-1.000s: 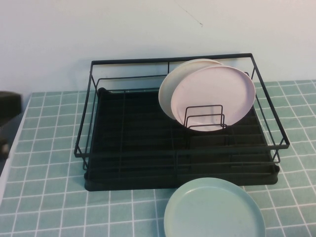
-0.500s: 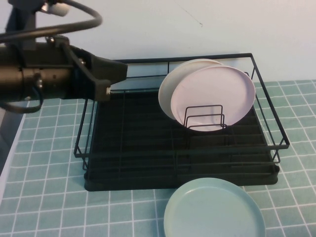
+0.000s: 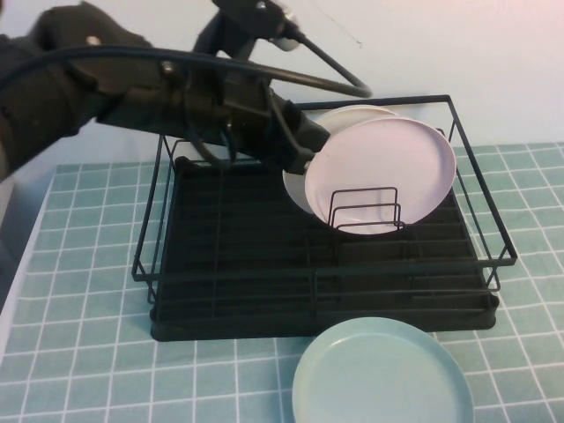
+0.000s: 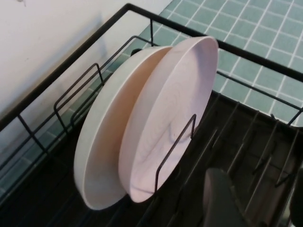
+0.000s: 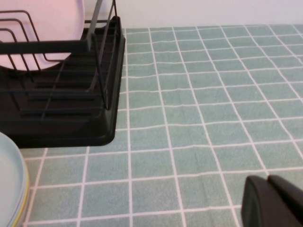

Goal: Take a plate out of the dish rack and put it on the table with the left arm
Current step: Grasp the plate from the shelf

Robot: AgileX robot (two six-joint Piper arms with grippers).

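Observation:
The pale pink plate (image 3: 388,172) stands upright in the wire dividers at the back right of the black dish rack (image 3: 220,291). A cream-white plate (image 3: 352,115) stands just behind it. My left arm reaches in from the left above the rack. My left gripper (image 3: 310,148) is by the pink plate's left edge, empty. In the left wrist view the pink plate (image 4: 170,118) and the cream plate (image 4: 102,146) stand ahead of my left gripper (image 4: 260,203), whose fingers are apart. My right gripper (image 5: 267,179) is shut and empty, low over the teal tiled table (image 5: 199,94), right of the rack.
A pale mint-green plate (image 3: 383,374) lies flat on the table in front of the rack's right half; its edge shows in the right wrist view (image 5: 9,179). The rack's raised wire frame (image 3: 308,106) surrounds the plates. A white wall stands behind.
My left arm has swung in from the left, over the rack, and its gripper has come up to the pink plate's left edge. The plates have not moved.

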